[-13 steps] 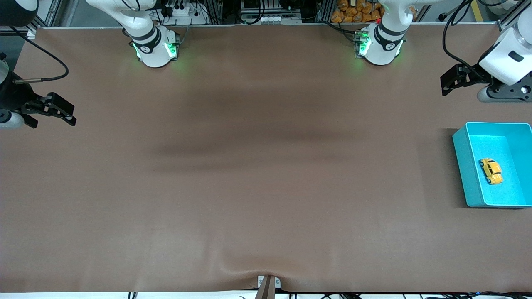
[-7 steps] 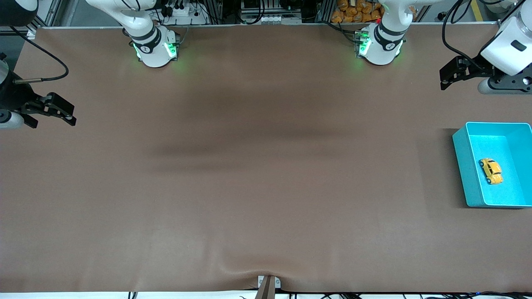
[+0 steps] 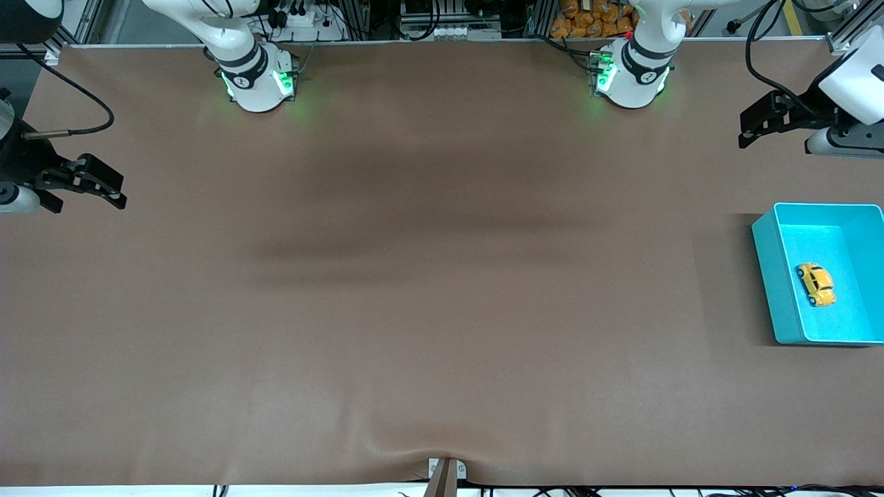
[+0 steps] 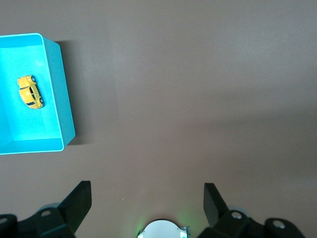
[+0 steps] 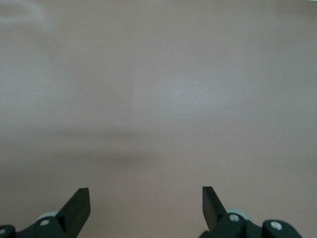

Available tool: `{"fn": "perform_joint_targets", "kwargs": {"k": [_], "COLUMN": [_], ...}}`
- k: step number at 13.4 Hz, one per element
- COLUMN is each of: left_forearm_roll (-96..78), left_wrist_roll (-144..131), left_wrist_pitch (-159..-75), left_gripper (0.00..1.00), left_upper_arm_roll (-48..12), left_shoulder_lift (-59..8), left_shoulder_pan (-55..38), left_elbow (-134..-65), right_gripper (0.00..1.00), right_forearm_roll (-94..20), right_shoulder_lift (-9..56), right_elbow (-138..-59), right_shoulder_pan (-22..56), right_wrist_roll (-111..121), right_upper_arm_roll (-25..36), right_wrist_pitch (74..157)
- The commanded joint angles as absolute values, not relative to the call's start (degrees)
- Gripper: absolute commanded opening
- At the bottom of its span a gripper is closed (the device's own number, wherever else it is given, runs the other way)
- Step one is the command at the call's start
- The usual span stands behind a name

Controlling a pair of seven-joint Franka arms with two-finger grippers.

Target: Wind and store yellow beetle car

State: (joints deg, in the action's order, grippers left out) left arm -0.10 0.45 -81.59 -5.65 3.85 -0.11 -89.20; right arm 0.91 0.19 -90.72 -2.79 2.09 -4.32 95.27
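Observation:
The yellow beetle car (image 3: 816, 284) lies on the floor of the teal bin (image 3: 766, 269) at the left arm's end of the table. It also shows in the left wrist view (image 4: 30, 91), inside the bin (image 4: 62, 111). My left gripper (image 3: 749, 124) is open and empty, up in the air over bare table near the left arm's end, apart from the bin. In its wrist view the gripper (image 4: 147, 196) frames bare table. My right gripper (image 3: 110, 193) is open and empty, waiting over the right arm's end of the table, and its wrist view (image 5: 146, 196) shows only bare table.
The brown table mat (image 3: 428, 276) covers the whole table. The right arm's base (image 3: 255, 79) and the left arm's base (image 3: 632, 76) stand along the edge farthest from the front camera. A small bracket (image 3: 445, 473) sits at the nearest edge.
My left gripper has risen and drawn back from the teal bin toward the table's edge at the left arm's end. The car, the bin and the right arm have not moved.

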Motion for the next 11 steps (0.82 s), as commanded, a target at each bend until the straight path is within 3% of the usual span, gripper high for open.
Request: {"fn": "perform_joint_targets", "kwargs": {"k": [1,11], "left_forearm_roll": [-1.06,-0.62], "left_wrist_roll": [0.0,-4.13], "left_wrist_pitch": [-81.03,-81.65], "left_gripper": [1.0,1.0], "left_upper_arm_roll": [-5.01,-4.92], "left_shoulder_lift": [4.66,4.57], "left_shoulder_pan": [-0.88,-0.88], "left_elbow": [-88.86,-88.33], "right_gripper": [1.0,1.0], "right_forearm_roll": [1.23,1.23], "right_shoulder_lift": [0.79,0.79], "right_elbow": [-89.38,-89.38], "right_shoulder_pan": [-2.55,-2.55], "right_wrist_roll": [2.37,2.46], "right_upper_arm_roll": [-4.13,-4.13], "right_wrist_pitch": [94.31,94.31]}}
